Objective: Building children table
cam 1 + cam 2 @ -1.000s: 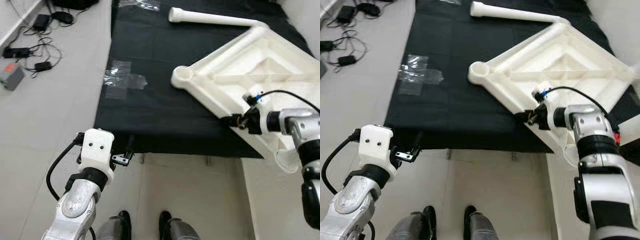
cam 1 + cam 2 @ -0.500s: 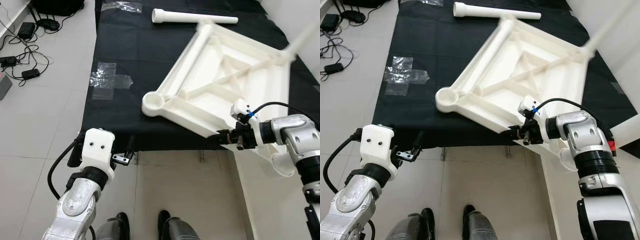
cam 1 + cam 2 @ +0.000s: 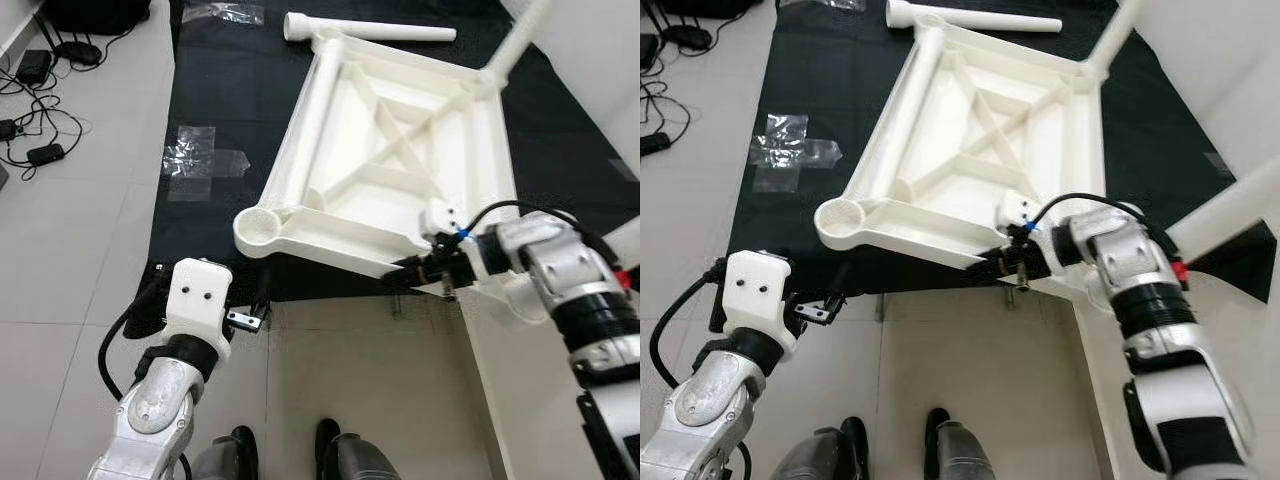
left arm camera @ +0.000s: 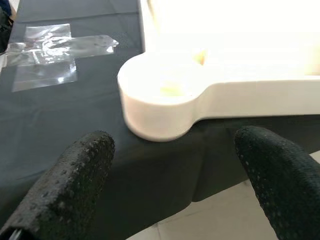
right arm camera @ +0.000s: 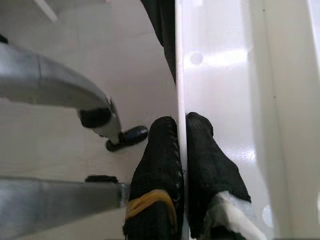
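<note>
Tabletop frame (image 3: 385,170), upside down on the black mat (image 3: 215,110), is pinched at its near rim by the right gripper (image 3: 412,270). Left gripper (image 4: 175,175), jaws apart, faces the empty corner socket (image 4: 160,95); 1 loose leg (image 3: 370,30) lies far across the mat.

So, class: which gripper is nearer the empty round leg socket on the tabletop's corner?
Left. The left gripper hovers just short of the socket, jaws open. The right gripper pinches the tabletop's edge farther along.
</note>
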Robot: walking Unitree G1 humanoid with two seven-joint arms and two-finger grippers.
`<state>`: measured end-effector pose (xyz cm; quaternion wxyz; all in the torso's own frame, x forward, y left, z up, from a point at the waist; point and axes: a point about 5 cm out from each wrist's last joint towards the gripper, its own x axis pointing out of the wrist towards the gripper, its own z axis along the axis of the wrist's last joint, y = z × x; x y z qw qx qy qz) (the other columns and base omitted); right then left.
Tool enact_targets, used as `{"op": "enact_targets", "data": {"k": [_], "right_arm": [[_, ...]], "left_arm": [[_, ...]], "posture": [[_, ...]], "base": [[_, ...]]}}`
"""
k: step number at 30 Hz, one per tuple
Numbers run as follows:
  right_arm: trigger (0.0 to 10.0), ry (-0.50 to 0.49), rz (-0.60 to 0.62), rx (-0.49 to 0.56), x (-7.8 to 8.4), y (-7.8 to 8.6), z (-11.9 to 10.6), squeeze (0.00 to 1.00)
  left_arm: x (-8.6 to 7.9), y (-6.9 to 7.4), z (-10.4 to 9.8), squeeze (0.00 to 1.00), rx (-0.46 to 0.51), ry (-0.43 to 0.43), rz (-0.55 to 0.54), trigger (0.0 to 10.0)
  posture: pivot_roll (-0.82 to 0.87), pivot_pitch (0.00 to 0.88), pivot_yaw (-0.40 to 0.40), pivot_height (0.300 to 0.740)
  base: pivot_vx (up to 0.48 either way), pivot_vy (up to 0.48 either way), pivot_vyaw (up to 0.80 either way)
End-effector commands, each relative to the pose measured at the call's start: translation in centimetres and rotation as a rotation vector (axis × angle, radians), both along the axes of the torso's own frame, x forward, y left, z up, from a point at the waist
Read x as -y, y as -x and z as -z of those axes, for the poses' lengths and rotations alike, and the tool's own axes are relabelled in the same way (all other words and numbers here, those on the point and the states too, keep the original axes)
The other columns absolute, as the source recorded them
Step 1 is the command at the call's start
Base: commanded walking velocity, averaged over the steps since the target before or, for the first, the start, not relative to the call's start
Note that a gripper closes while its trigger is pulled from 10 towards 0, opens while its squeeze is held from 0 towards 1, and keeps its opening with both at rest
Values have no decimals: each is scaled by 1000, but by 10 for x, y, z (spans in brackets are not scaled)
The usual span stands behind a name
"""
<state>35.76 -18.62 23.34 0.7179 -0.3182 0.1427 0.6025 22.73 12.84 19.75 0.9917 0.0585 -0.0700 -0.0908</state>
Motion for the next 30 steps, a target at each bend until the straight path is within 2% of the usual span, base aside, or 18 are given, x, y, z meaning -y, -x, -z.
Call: {"op": "enact_targets", "data": {"k": [1,4,6,9,11,12,13,15,17,18,20,21,25,26,28,29,30], "right_arm": [[0,53,-168,93,-19,1,-10,0],[0,105,-181,176,-26,-4,-15,0],[0,231,-183,264,-27,-11,-17,0],[0,255,-181,278,-26,-12,-18,0],[0,324,-145,320,-20,-17,-18,0],[0,324,-145,320,-20,-17,-18,0],[0,402,-94,378,-12,-23,-20,0],[0,435,-73,400,-8,-25,-21,0],[0,507,-2,425,8,-28,-26,0],[0,507,-2,425,8,-28,-26,0],[0,588,65,453,25,-30,-29,0],[0,588,65,453,25,-30,-29,0],[0,700,124,475,43,-30,-30,0],[2353,719,145,460,48,-30,-30,0],[2353,714,146,452,50,-30,-29,0],[10000,686,137,421,48,-29,-26,0],[10000,686,137,421,48,-29,-26,0]], "left_arm": [[2,1,5,0,-17,-9,8,10000],[2,2,5,0,-17,-10,7,10000],[1,2,5,0,-17,-10,4,10000],[1,2,5,0,-17,-10,2,10000],[2,3,6,0,-18,-9,2,10000],[2,3,6,0,-18,-9,2,10000],[3,4,7,0,-20,-8,6,10000],[3,4,7,0,-20,-8,8,10000],[4,4,7,0,-18,-6,9,10000],[4,4,7,0,-18,-6,9,10000],[3,4,7,0,-18,-6,9,10000],[3,4,7,0,-18,-6,9,10000],[4,4,7,0,-17,-5,8,10000],[4,4,7,0,-16,-4,7,10000],[5,4,7,0,-16,-3,8,10000],[5,4,8,0,-16,-3,8,10000],[5,4,8,0,-16,-3,8,10000]], "posture": [[67,272,-121,740],[64,271,-123,740],[64,271,-123,740],[64,271,-123,740],[64,268,-129,740],[64,268,-129,740],[66,266,-131,740],[66,266,-131,740],[66,260,-131,740],[66,260,-131,740],[64,259,-133,740],[64,259,-133,740],[62,252,-136,740],[63,251,-135,740],[63,251,-135,740],[63,249,-132,740],[63,249,-132,740]], "base": [[0,0,0],[0,0,0],[0,0,0],[0,0,0],[0,0,0],[0,0,0],[0,0,0],[0,0,0],[0,0,0],[0,0,0],[0,0,0],[0,0,0],[0,0,0],[0,0,0],[0,0,0],[0,0,0],[0,0,0]]}}
